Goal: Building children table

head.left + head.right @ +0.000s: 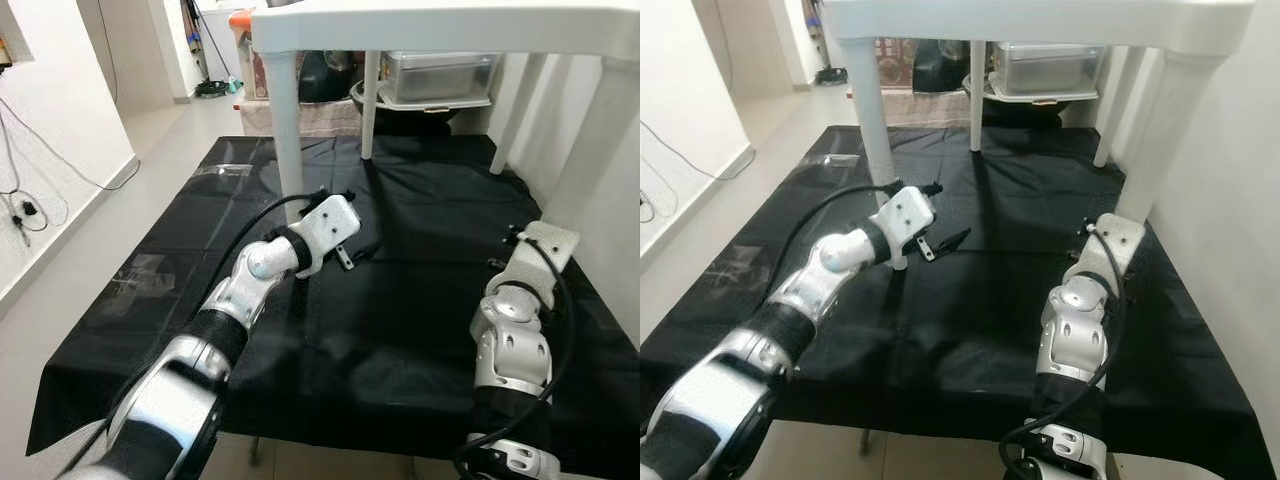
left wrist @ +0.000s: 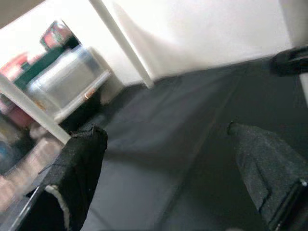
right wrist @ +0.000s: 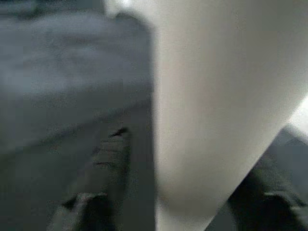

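The white children's table (image 1: 440,25) stands upright on a black sheet (image 1: 400,300) spread over a work table, its top at twelve o'clock in the head views. The left hand (image 1: 940,243) hovers just beside the near-left leg (image 1: 287,130), fingers (image 2: 79,168) spread wide, holding nothing. The right hand (image 3: 178,211) is at the near-right leg (image 1: 1160,140) at three o'clock; its fingers straddle the leg closely, though contact cannot be judged. A clear storage bin (image 1: 435,72) sits behind the table.

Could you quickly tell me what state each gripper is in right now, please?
Left gripper: open, holding nothing, beside the near-left table leg.
Right gripper: fingers on either side of the near-right table leg.
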You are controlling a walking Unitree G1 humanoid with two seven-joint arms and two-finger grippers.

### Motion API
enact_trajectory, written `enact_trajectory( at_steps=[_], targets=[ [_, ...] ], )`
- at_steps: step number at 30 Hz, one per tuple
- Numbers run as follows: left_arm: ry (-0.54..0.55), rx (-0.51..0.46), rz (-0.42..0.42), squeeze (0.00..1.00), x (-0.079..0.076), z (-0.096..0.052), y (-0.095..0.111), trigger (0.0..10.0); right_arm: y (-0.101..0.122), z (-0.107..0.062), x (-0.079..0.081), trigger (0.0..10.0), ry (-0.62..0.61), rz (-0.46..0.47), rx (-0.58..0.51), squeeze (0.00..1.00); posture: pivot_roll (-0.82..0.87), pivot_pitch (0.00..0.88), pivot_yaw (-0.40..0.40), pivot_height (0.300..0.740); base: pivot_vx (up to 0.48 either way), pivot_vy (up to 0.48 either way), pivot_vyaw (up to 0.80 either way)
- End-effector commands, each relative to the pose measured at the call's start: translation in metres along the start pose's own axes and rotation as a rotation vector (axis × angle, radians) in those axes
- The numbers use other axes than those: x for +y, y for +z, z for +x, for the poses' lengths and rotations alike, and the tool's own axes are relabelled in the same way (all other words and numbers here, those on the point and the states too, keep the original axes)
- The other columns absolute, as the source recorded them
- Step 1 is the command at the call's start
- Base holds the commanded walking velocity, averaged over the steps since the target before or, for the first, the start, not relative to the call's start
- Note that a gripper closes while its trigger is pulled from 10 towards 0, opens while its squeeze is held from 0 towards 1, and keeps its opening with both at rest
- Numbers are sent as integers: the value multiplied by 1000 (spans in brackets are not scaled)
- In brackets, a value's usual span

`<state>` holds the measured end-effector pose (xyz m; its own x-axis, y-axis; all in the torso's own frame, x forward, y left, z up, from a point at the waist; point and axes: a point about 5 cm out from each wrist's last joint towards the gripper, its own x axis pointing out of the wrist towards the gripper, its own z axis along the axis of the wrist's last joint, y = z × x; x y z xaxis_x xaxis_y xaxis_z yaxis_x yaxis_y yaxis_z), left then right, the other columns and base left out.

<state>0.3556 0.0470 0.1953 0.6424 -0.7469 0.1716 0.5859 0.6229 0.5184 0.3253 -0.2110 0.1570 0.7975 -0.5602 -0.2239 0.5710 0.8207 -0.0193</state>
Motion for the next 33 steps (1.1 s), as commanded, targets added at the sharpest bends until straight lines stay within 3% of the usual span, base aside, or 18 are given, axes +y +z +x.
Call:
enact_trajectory(
  at_steps=[1, 3, 5, 6, 7, 8, 9, 13, 19, 22, 33],
  targets=[
    [4, 39, -23, 0, -4, -6, -7, 10000, -2, -5, 14, 10000, 81, -1, 10, 1000, 184, 0, 13, 740, 0, 0, 0],
    [41, 69, -68, 0, -17, -22, -16, 10000, -1, -8, 14, 10000, 110, -9, -23, 1000, 176, 0, 5, 740, 0, 0, 0],
    [41, 69, -68, 0, -17, -22, -16, 10000, -1, -8, 14, 10000, 110, -9, -23, 1000, 176, 0, 5, 740, 0, 0, 0],
    [70, 95, -90, 0, -22, -30, -22, 10000, -1, -12, 13, 10000, 121, -12, -45, 1000, 173, 0, 4, 740, 0, 0, 0],
    [101, 124, -126, 0, -27, -40, -28, 10000, -1, -16, 11, 10000, 140, -34, -76, 694, 170, 0, -1, 740, 0, 0, 0],
    [101, 124, -126, 0, -27, -40, -28, 10000, -1, -16, 11, 10000, 140, -34, -76, 694, 170, 0, -1, 740, 0, 0, 0],
    [127, 153, -152, 0, -33, -50, -33, 10000, -2, -22, 7, 10000, 168, -64, -117, 0, 164, 0, -4, 740, 0, 0, 0],
    [159, 220, -244, 0, -49, -74, -40, 10000, -13, -46, -5, 10000, 250, -92, -187, 0, 155, 0, -7, 740, 0, 0, 0],
    [161, 283, -316, 0, -67, -90, -39, 10000, -35, -70, -10, 10000, 351, -70, -179, 0, 144, 0, -12, 740, 0, 0, 0],
    [165, 306, -346, 0, -75, -93, -42, 10000, -45, -83, -6, 10000, 415, -48, -169, 0, 132, 0, -14, 740, 0, 0, 0],
    [164, 347, -375, 0, -87, -90, -42, 10000, -70, -101, 1, 10000, 532, -39, -122, 0, 114, 0, -25, 740, 0, 0, 0]
  ],
)
